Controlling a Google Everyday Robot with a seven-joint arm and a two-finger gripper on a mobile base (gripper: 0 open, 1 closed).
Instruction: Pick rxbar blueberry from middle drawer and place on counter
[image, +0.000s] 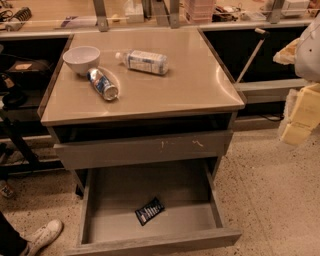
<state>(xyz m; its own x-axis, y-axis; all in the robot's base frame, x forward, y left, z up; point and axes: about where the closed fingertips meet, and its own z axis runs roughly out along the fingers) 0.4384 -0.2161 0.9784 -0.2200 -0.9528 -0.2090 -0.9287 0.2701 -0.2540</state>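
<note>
I see the counter (200, 85) in the upper middle of the frame. A bowl (81, 59) sits at its back left, a can (103, 84) lies just in front of the bowl, and a bottle (144, 61) lies to the bowl's right. Under the counter is a drawer front (140, 150). Lower still, the middle drawer (150, 245) juts toward the bottom edge, with the snack bar (149, 210) on its floor near the centre. The gripper (301, 117) hangs at the right edge, beside the counter.

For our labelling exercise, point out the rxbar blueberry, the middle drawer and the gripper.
rxbar blueberry (149, 210), camera view, middle of its dark wrapper.
middle drawer (107, 192), camera view, bare grey floor.
gripper (299, 122), camera view, pale block at the view's right edge.
</note>
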